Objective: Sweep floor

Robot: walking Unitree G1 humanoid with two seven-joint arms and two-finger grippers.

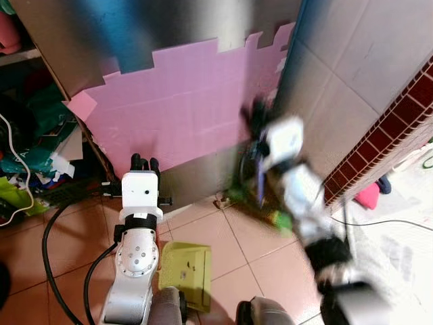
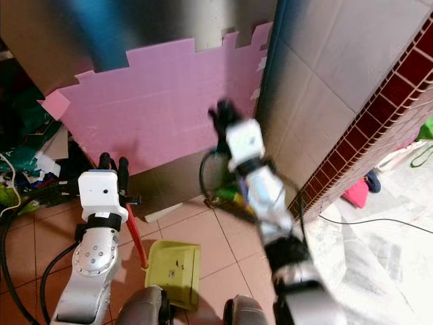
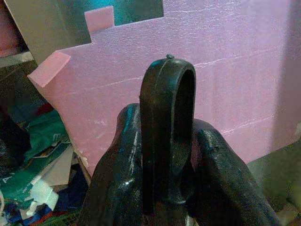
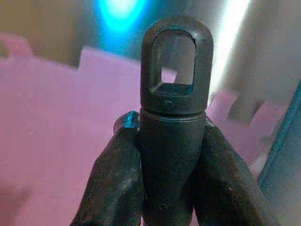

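We see the left gripper (image 3: 171,155) clenched on a black handle end (image 3: 168,127) with a hanging loop — its red shaft (image 2: 137,242) runs down to the yellow-green dustpan (image 2: 174,269) resting on the terracotta floor tiles (image 2: 223,237). The right gripper (image 4: 164,160) grasps another black, eyeleted handle tip (image 4: 176,94), held up near the pink sheet stuck flat on the metal panel; its green broom head (image 1: 277,218) blurs at the corner.

No lettering, label, brand, number or sign can be read anywhere; the clutter beside the pink sheet is too blurred to tell.
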